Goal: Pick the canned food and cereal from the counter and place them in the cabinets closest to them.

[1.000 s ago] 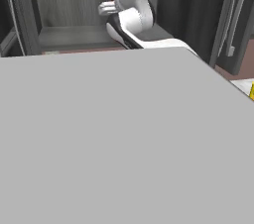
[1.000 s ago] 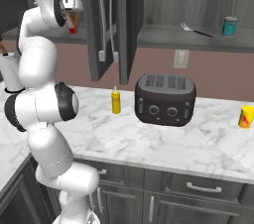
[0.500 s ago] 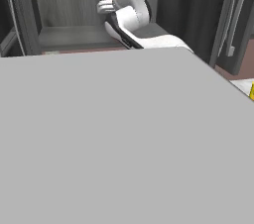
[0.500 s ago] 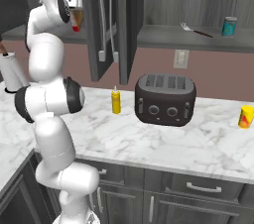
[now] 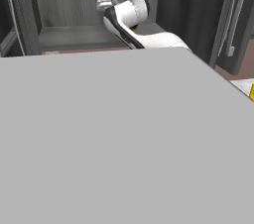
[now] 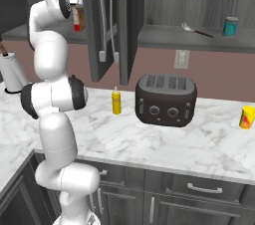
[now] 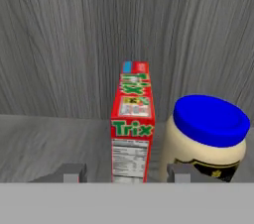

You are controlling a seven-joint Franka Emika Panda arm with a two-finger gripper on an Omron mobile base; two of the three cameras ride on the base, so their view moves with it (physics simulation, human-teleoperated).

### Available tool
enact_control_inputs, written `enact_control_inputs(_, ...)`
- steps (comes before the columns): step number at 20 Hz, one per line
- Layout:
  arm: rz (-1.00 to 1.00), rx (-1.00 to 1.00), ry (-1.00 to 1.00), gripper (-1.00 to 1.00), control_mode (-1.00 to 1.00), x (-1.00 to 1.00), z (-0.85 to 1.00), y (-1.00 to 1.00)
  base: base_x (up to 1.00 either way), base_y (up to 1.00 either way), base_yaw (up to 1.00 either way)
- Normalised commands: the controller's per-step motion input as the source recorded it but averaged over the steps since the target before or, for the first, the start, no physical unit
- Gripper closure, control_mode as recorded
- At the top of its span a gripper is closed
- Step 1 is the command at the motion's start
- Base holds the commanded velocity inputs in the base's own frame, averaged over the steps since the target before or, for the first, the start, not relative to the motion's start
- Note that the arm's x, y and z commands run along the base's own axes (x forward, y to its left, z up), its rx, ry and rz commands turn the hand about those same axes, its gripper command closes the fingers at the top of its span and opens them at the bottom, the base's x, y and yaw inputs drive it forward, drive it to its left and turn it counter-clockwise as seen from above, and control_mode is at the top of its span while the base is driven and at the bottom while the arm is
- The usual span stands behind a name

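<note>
Showing the claw [image 7: 122,172] spread astride the upright Trix cereal box [image 7: 132,124] on the cabinet shelf [image 7: 44,139] (blue-lidded jar [image 7: 206,136] beside); light, stiff cardboard, likely best pinched across its broad faces.

From my remote station, the cereal [image 7: 131,124], a thin red box printed "Trix" with a nutrition panel on its narrow side, stands upright on the grey wood-grain shelf of the cabinets [image 7: 59,44], its narrow edge toward the hand camera, just beside a blue-lidded jar. In the right base view I see it as a sliver of red [image 6: 76,19] inside the open cabinets [image 6: 107,20]. The canned food [image 6: 229,26], a small teal-blue cylinder with a silvery top, stands upright on an open shelf far to the right, well above the white marble counter [image 6: 164,144] with its grey veins.
</note>
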Motion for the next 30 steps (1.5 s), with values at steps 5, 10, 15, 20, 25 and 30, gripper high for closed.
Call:
enact_control_inputs(5, 0.00, 0.00, -0.02, -1.00, -1.00, -0.36, 0.00, 0.00, 0.00, 0.00, 0.00)
enact_control_inputs(10, 0.00, 0.00, -0.04, -1.00, -1.00, -0.81, 0.01, -0.03, 0.00, 0.00, 0.00)
enact_control_inputs(15, 0.00, 0.00, -0.06, -1.00, -1.00, -0.99, 0.00, -0.12, 0.00, 0.00, 0.00)
enact_control_inputs(20, 0.00, 0.00, -0.11, -1.00, -1.00, -1.00, -0.10, -0.30, 0.00, 0.00, 0.00)
enact_control_inputs(25, 0.00, 0.00, -0.21, -1.00, -1.00, -1.00, -0.17, -0.37, 0.00, 0.00, 0.00)
enact_control_inputs(30, 0.00, 0.00, -0.20, -1.00, -1.00, -1.00, -0.04, -0.34, 0.00, 0.00, 0.00)
